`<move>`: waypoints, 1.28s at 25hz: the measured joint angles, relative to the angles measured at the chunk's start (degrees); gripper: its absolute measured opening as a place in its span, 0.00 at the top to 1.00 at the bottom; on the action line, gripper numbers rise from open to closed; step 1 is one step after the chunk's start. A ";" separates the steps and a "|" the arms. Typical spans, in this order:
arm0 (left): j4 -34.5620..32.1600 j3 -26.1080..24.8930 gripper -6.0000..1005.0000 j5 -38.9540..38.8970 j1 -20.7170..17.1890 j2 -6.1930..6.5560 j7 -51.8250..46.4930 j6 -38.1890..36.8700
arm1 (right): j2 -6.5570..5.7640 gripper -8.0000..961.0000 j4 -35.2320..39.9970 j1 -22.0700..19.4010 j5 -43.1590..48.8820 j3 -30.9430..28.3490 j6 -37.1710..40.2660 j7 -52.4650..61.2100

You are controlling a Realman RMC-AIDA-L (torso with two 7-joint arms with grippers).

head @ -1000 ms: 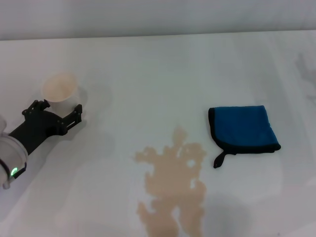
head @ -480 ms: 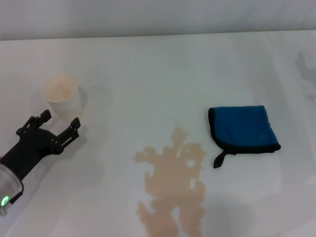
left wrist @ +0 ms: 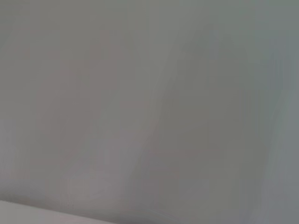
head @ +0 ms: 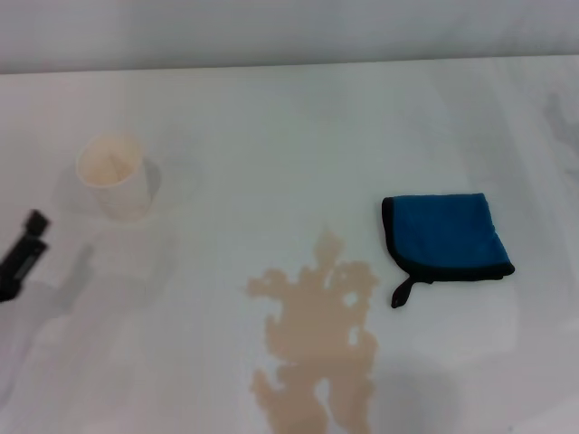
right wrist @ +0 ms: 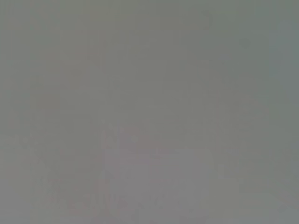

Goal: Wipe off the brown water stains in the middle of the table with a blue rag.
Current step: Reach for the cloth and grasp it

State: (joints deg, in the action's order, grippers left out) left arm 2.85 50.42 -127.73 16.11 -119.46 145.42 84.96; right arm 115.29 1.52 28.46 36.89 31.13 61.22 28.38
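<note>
The blue rag (head: 445,237) lies folded flat on the white table (head: 271,127), right of centre, its black loop tag pointing toward the near side. The brown water stains (head: 318,344) spread as a pale tan blotchy patch in the middle, just left of and nearer than the rag, running off the view's lower edge. Only a black tip of my left gripper (head: 23,253) shows at the far left edge, well away from both rag and stains. My right gripper is out of view. Both wrist views show only plain grey surface.
A cream paper cup (head: 113,176) stands upright at the left, just beyond the left gripper's tip. The table's far edge meets a pale wall along the top.
My left gripper has drawn back from beside the cup toward the left edge and nearer side, leaving only its tip in view. The cup, rag and stains have not moved.
</note>
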 joint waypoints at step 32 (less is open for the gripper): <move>-4.71 -8.94 0.14 -3.74 4.64 0.46 -1.59 -8.47 | -13.78 0.11 34.59 13.29 78.02 41.21 14.78 94.47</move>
State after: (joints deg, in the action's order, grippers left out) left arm -1.86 41.48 -131.47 20.76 -119.00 143.83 76.49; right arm 101.51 36.12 41.76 114.92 72.34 76.00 122.84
